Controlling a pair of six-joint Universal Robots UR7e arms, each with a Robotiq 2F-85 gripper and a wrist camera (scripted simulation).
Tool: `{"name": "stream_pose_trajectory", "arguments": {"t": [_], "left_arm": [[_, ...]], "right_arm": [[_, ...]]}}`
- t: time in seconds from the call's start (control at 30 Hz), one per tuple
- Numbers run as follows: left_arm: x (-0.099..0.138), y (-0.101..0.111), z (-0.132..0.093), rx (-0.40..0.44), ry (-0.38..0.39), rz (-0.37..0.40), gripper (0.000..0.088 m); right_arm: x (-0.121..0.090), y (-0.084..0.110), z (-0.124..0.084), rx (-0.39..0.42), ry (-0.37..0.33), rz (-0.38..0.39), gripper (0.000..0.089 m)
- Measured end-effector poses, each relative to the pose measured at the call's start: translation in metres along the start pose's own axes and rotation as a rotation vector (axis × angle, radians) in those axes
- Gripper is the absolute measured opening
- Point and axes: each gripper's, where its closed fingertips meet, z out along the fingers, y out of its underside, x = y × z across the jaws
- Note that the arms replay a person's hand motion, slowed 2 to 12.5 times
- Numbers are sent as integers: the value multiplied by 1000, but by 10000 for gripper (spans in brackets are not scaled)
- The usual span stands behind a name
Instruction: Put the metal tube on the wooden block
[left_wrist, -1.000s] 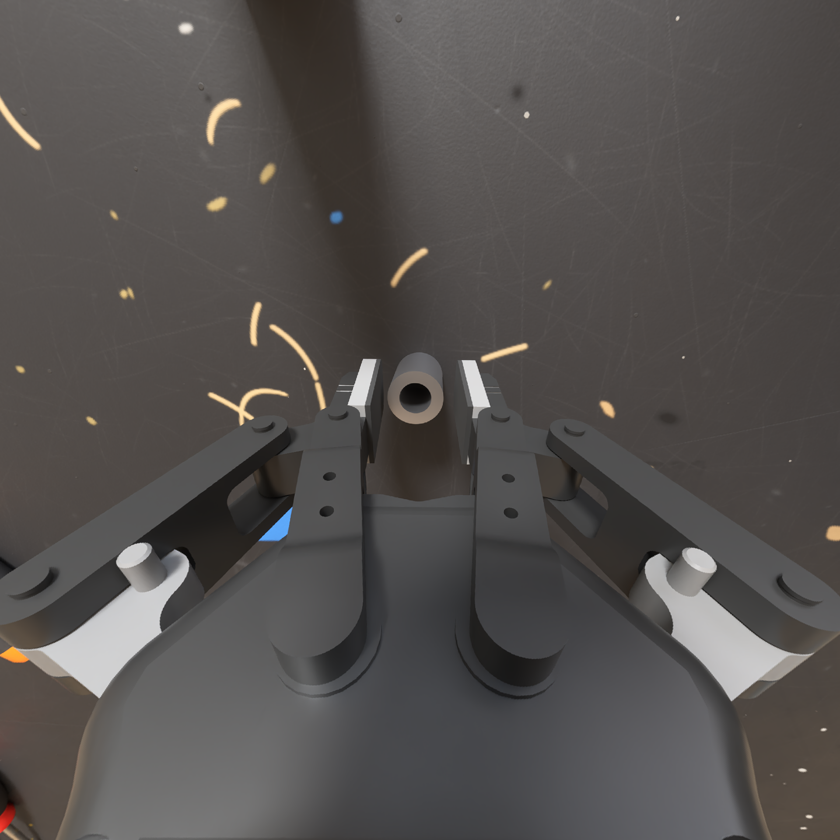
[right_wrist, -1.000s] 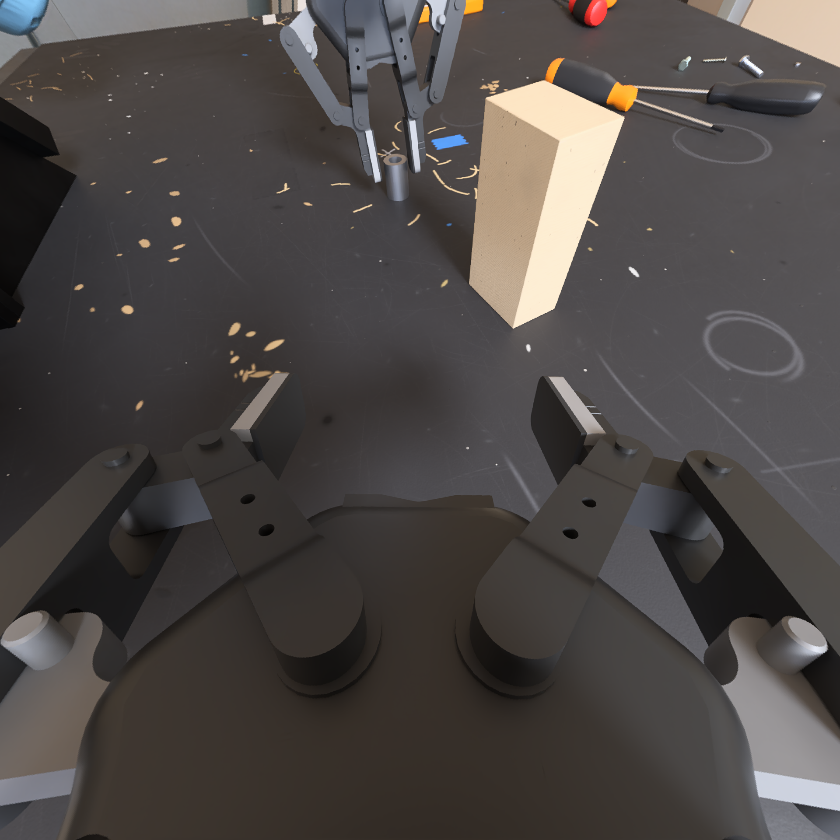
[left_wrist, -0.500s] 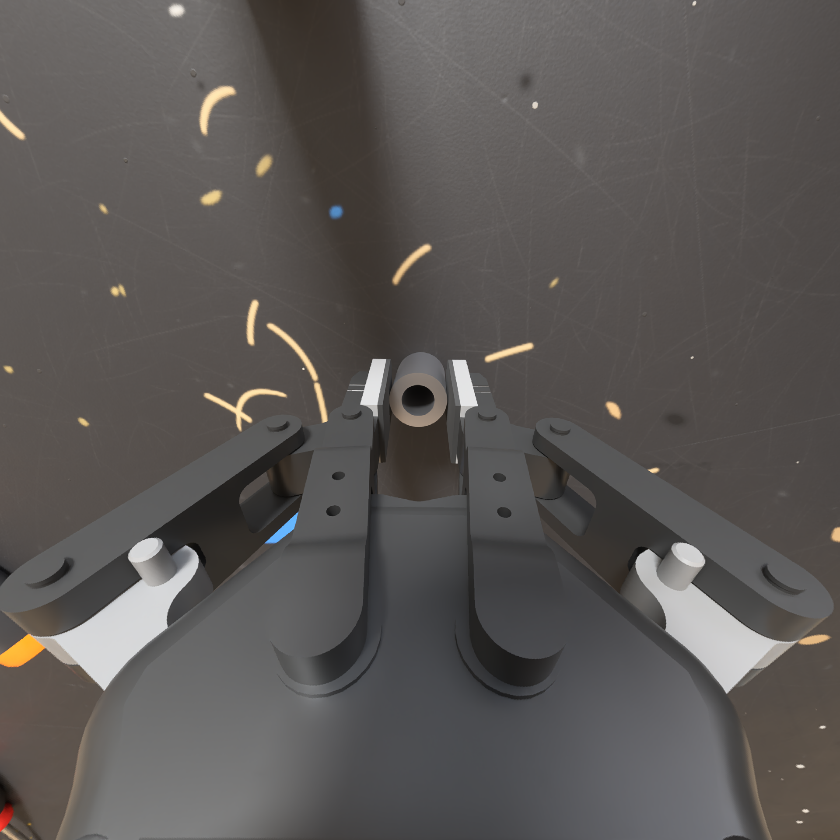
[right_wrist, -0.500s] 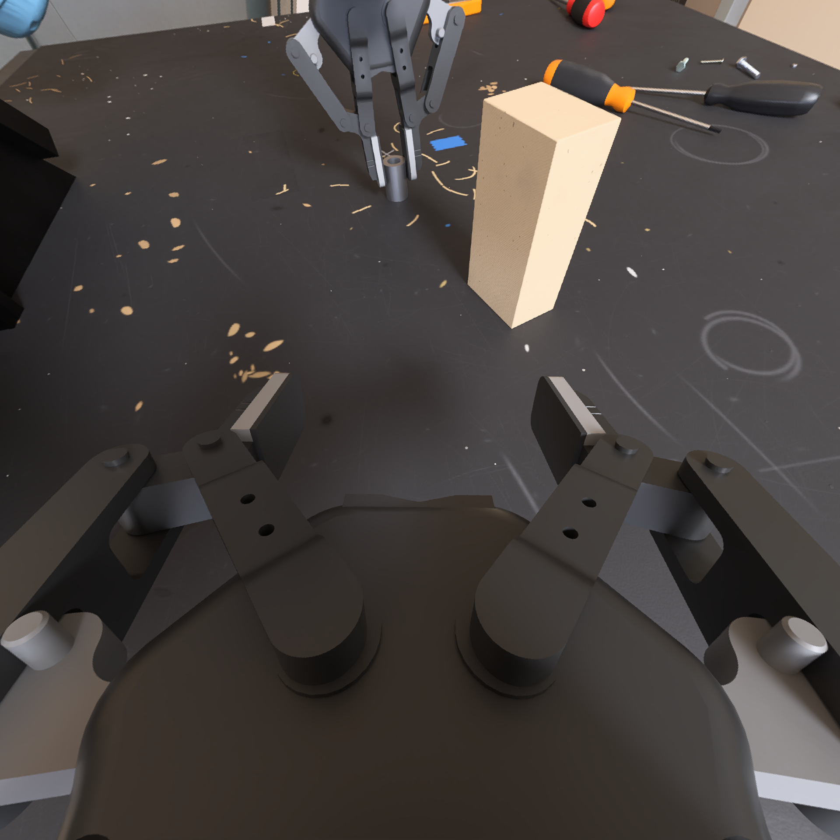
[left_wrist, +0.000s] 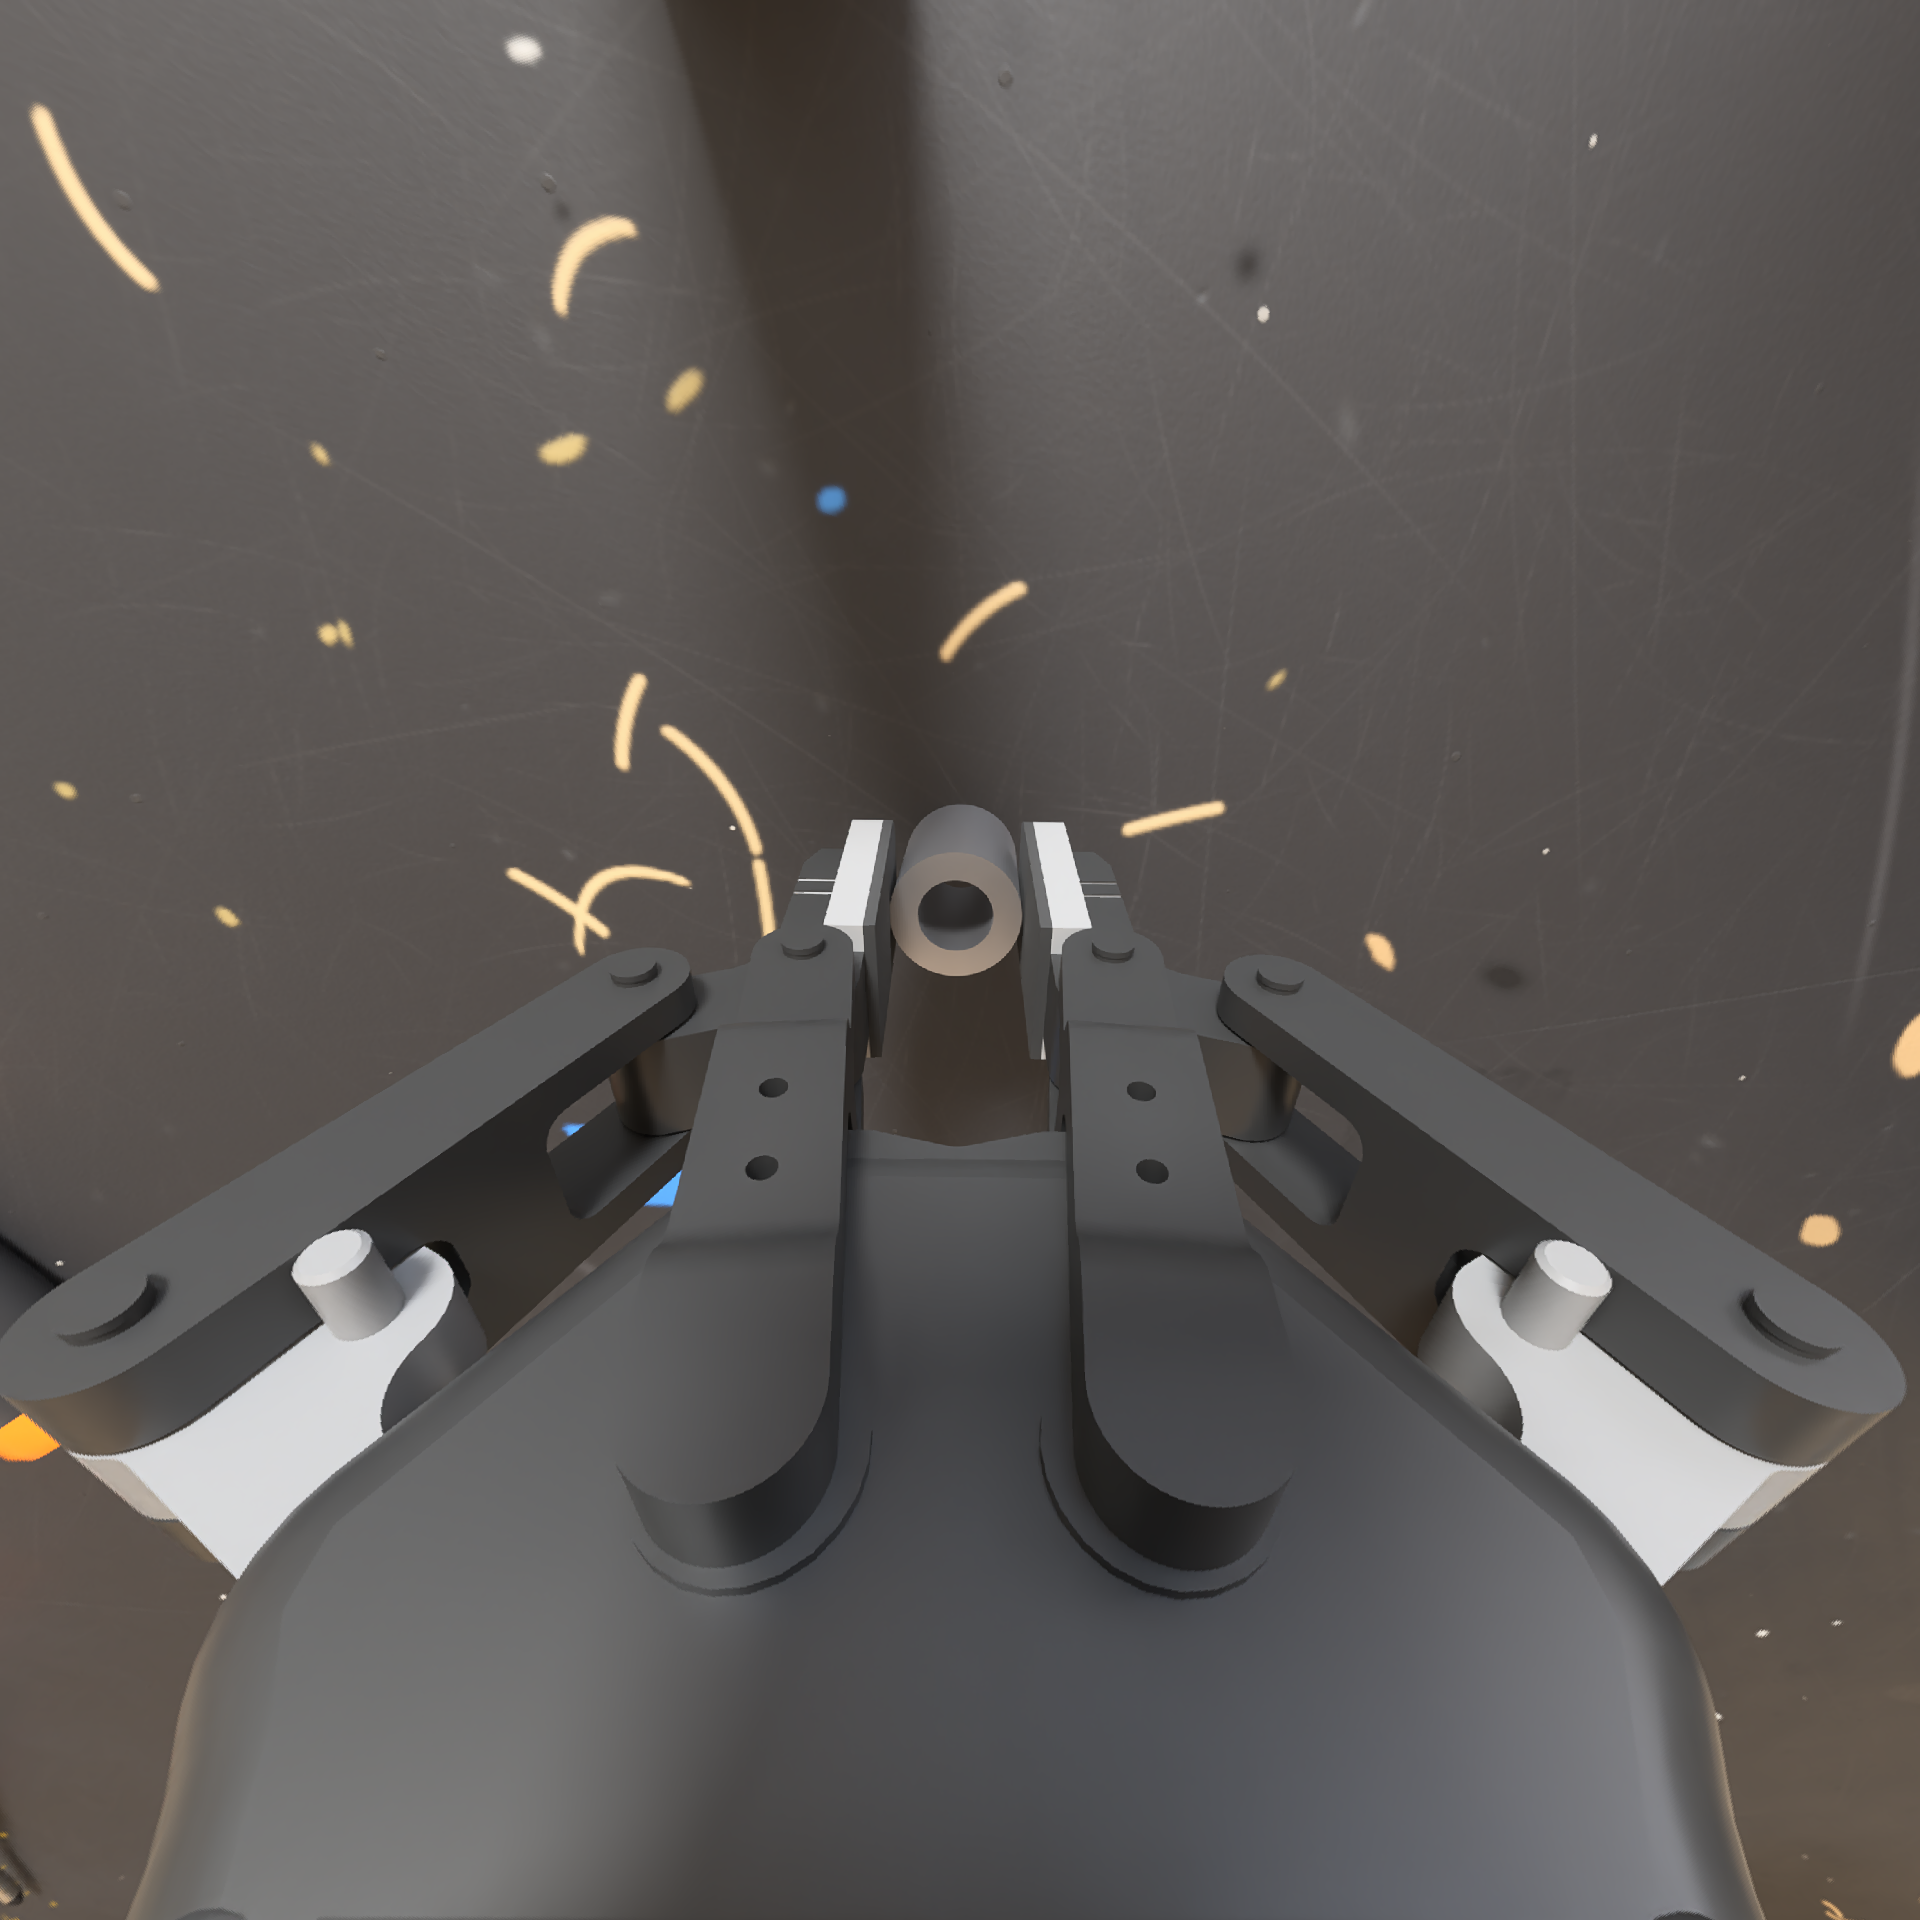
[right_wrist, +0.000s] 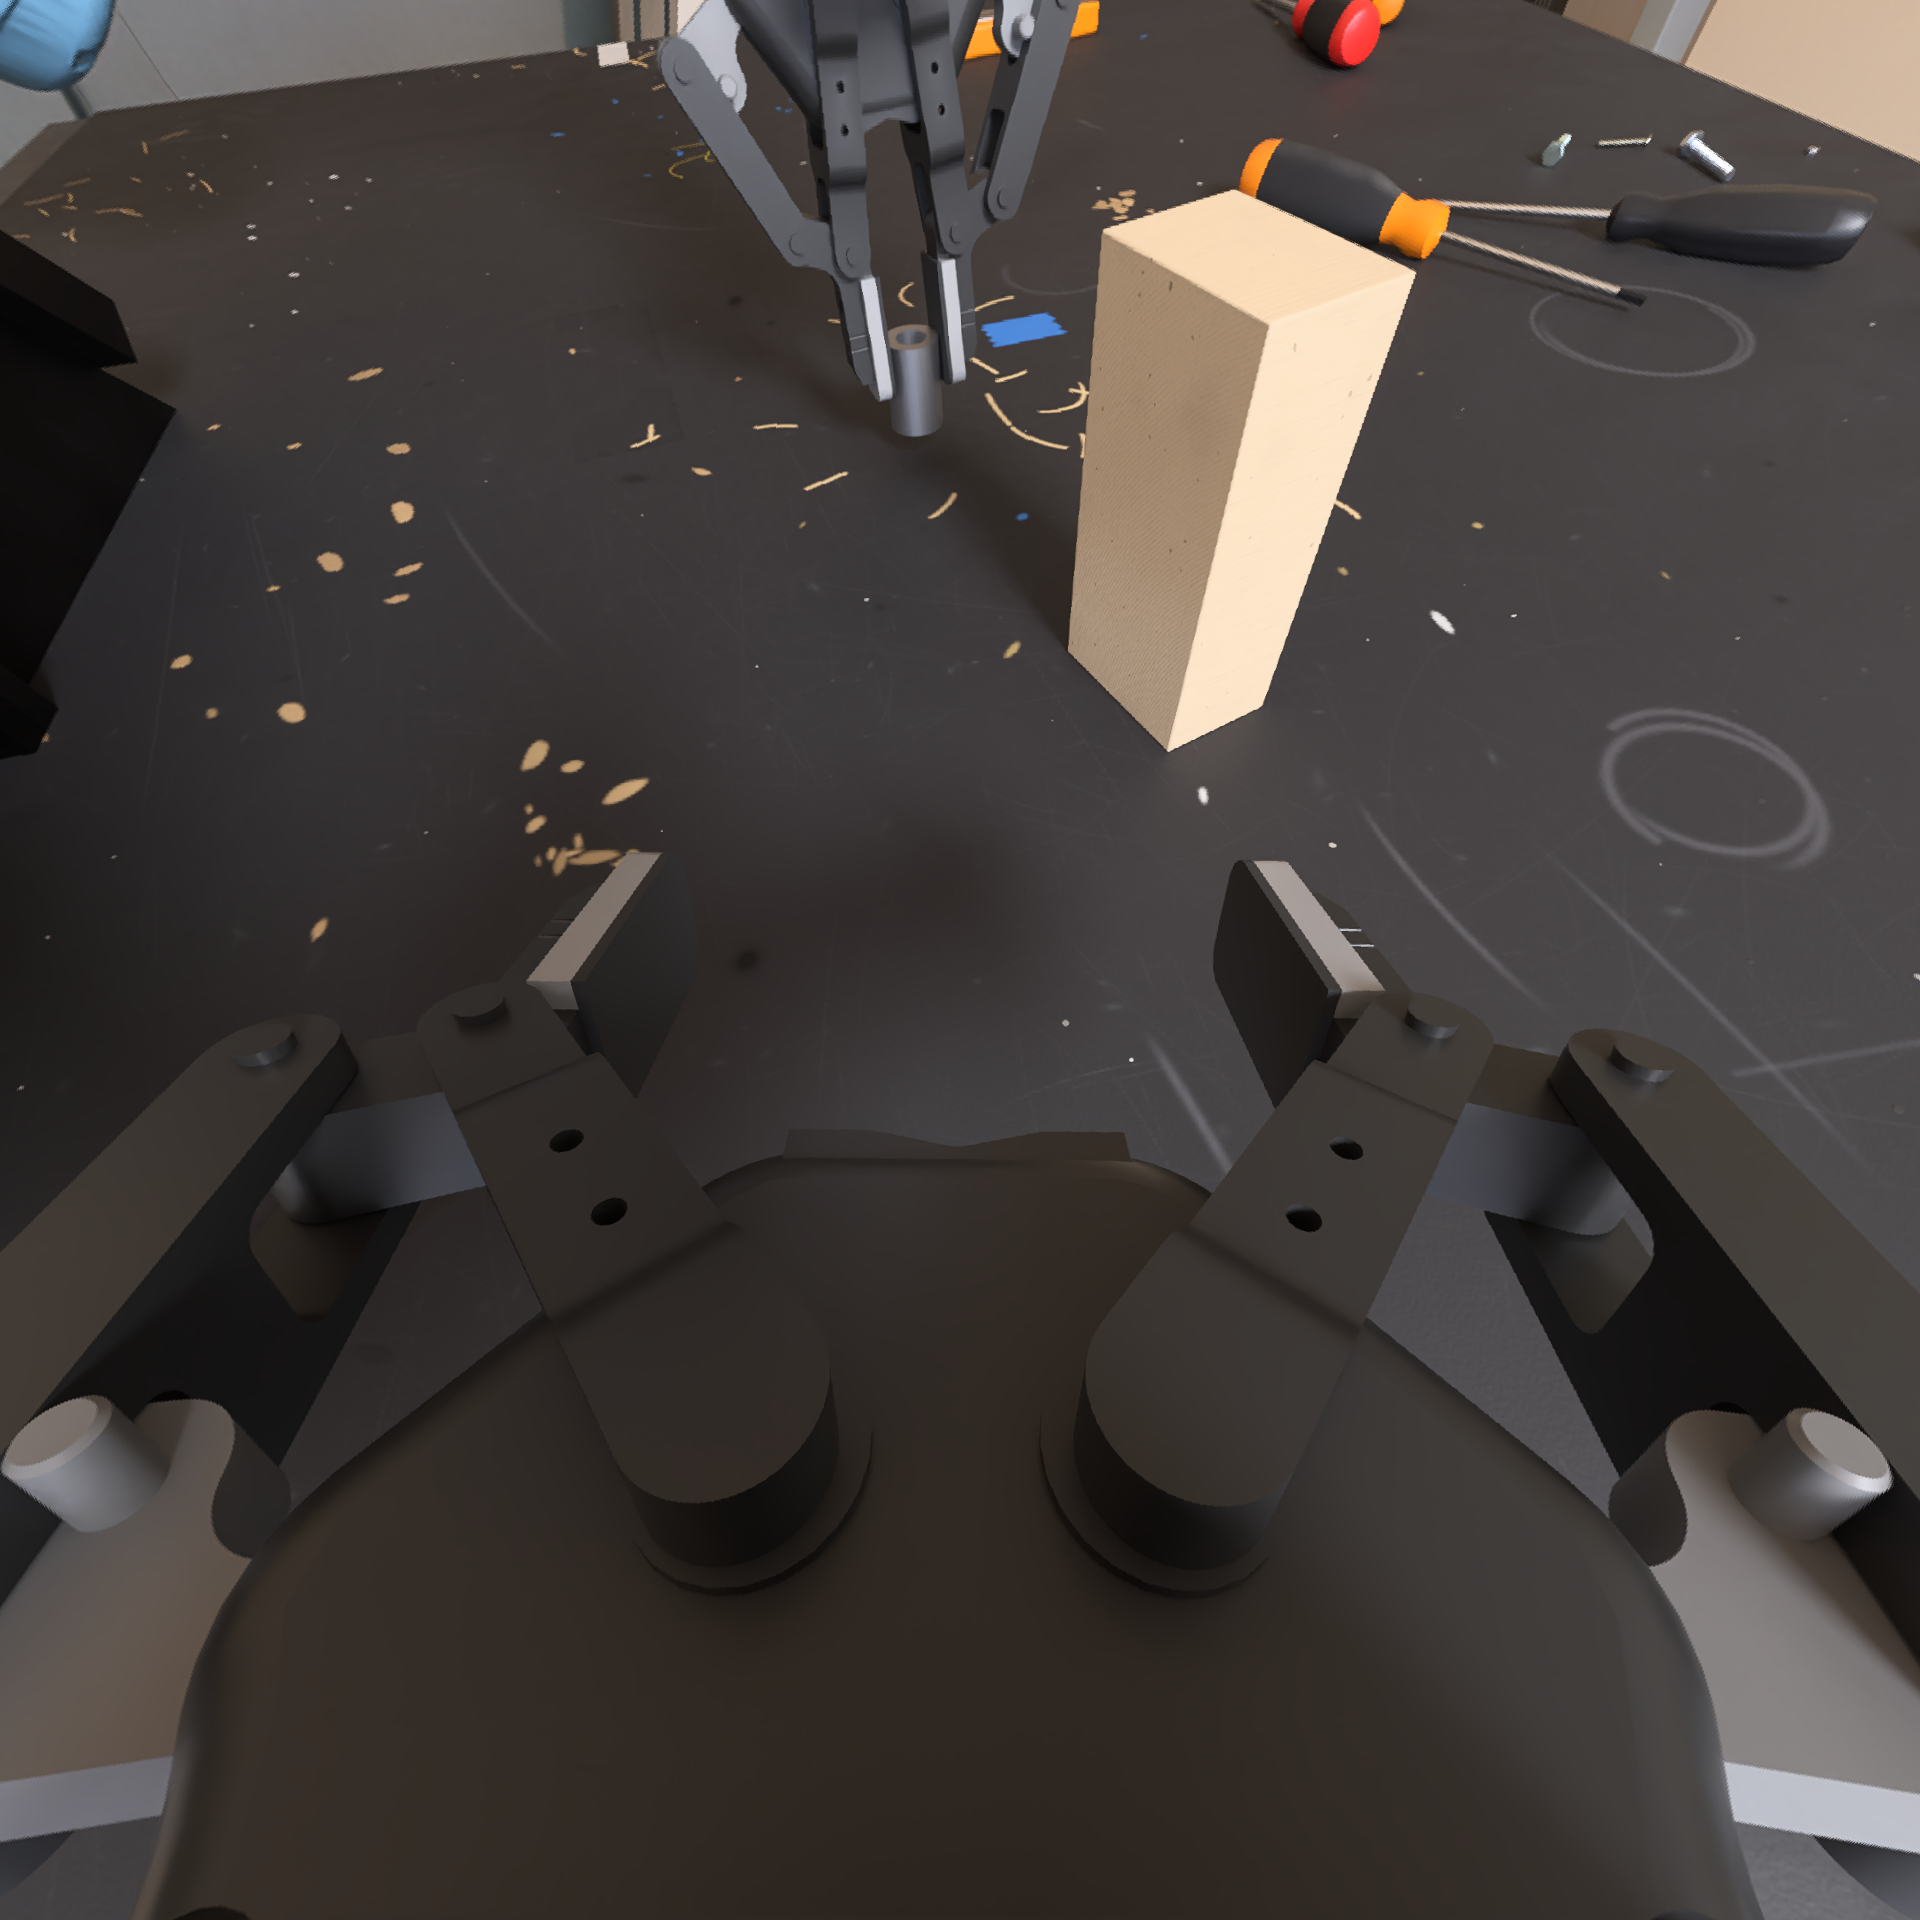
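Note:
The metal tube (left_wrist: 954, 914) is a short grey cylinder with a round bore, upright between my left gripper's pads. My left gripper (left_wrist: 956, 894) is shut on it, both pads against its sides. In the right wrist view the left gripper (right_wrist: 912, 338) holds the tube (right_wrist: 914, 390) just above the dark table, left of the tall pale wooden block (right_wrist: 1216, 468), which stands upright. My right gripper (right_wrist: 951, 935) is open and empty, low over the table in front of the block.
The dark table (right_wrist: 520, 644) is strewn with wood shavings. Two screwdrivers (right_wrist: 1351, 197) and screws (right_wrist: 1704, 156) lie behind the block at the right. A black box (right_wrist: 52, 416) stands at the left edge. A blue tape patch (right_wrist: 1023, 330) lies near the tube.
My left gripper closed from a narrow gap onto the tube and has lifted it slightly off the table. The right gripper has not moved.

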Motion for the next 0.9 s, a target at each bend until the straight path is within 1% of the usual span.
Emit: {"name": "stream_pose_trajectory", "arguments": {"t": [0.13, 0.33, 0.67, 0.9], "left_arm": [[-4, -7, -9, 18, -17, -23, 213], [-12, -24, -28, 63, -49, -64, 213], [-24, -61, -65, 153, -104, -146, 213], [-30, -87, -88, 200, -129, -193, 213]], "right_arm": [[0, 0, 0, -1, 1, -1, 854], [0, 0, 0, -2, -1, 0, 854], [0, 1, 1, -4, 0, 3, 854], [0, 1, 0, -7, -1, 5, 854]]}}
